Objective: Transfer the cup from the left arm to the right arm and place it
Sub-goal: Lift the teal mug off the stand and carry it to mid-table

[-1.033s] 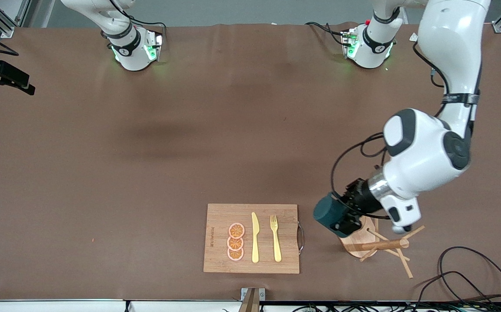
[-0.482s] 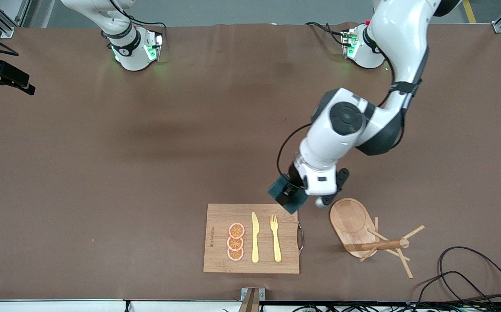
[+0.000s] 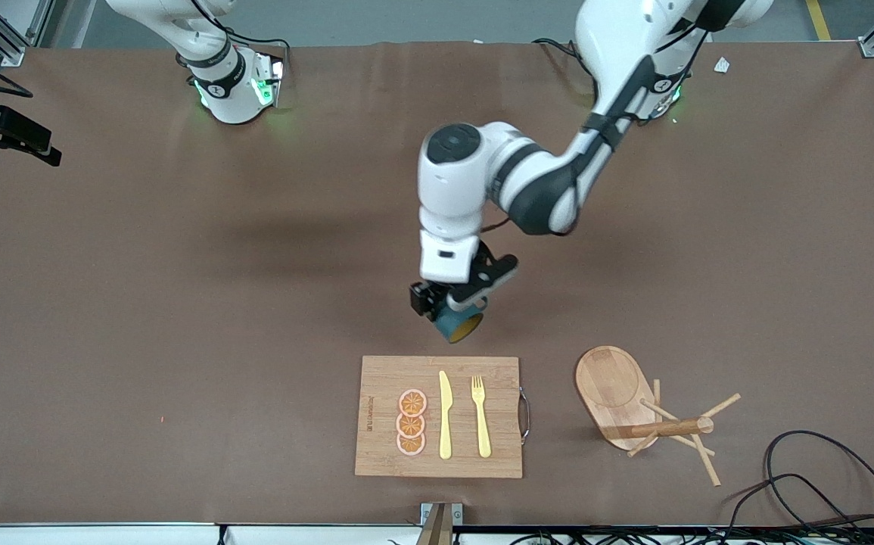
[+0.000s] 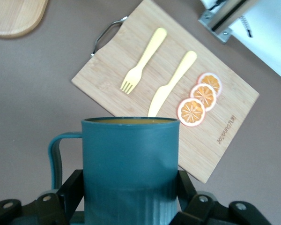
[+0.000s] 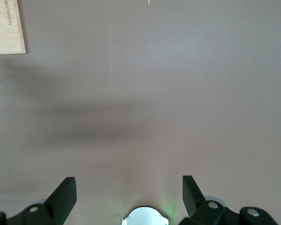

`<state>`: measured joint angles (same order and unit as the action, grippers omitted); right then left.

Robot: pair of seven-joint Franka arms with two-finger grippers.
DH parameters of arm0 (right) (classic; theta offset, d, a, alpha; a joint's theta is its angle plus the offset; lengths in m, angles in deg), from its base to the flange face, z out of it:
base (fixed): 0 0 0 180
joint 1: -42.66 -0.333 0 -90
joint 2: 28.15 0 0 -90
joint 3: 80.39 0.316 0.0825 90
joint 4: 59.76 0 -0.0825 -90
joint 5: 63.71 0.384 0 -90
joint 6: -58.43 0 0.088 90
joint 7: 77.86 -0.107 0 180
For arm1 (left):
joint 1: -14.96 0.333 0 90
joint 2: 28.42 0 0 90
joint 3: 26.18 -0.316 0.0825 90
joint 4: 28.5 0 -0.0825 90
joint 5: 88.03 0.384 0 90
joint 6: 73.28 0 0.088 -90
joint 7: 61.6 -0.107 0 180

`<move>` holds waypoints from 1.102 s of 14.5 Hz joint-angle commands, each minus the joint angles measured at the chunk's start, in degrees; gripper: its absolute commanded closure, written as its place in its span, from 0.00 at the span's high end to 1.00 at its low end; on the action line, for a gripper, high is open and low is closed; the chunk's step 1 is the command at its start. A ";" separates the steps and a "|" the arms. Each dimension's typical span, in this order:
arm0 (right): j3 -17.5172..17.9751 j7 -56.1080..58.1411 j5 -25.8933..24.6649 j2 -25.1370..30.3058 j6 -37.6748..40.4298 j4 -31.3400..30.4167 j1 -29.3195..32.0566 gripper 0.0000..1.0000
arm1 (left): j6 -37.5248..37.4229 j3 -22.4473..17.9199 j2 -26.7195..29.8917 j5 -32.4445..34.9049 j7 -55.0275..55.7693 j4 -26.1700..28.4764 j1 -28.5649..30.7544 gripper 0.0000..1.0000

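Note:
My left gripper (image 3: 452, 303) is shut on the dark teal ribbed cup (image 3: 458, 323), whose mustard-yellow inside faces the front camera. It holds the cup in the air over bare table just above the cutting board's far edge. In the left wrist view the cup (image 4: 130, 164) fills the space between the black fingers (image 4: 71, 193), its loop handle (image 4: 56, 157) sticking out to one side. My right gripper (image 5: 129, 187) shows in the right wrist view, open and empty over bare brown table; the right arm waits near its base.
A wooden cutting board (image 3: 384, 378) near the front edge carries a yellow knife (image 3: 445, 415), a yellow fork (image 3: 480, 415) and three orange slices (image 3: 411, 422). A wooden peg stand (image 3: 633, 409) lies toward the left arm's end. Black cables (image 3: 822, 484) lie at the front corner.
My left arm has swung the cup away from the peg stand, past the board's handle corner, toward the middle of the table. The cup has turned so its opening faces the front camera.

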<state>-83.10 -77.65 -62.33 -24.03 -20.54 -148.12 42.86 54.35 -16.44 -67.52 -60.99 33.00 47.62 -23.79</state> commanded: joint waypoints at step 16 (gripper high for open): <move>-0.63 -1.18 0.65 0.19 -0.05 1.61 0.50 1.00 | -14.42 -7.37 -19.78 66.81 37.15 -0.79 -30.15 0.70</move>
<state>-83.42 -77.78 -62.33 -24.02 -20.64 -147.46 42.94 40.97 -22.89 -86.35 1.79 69.95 48.33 -53.17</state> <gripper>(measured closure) 0.000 0.154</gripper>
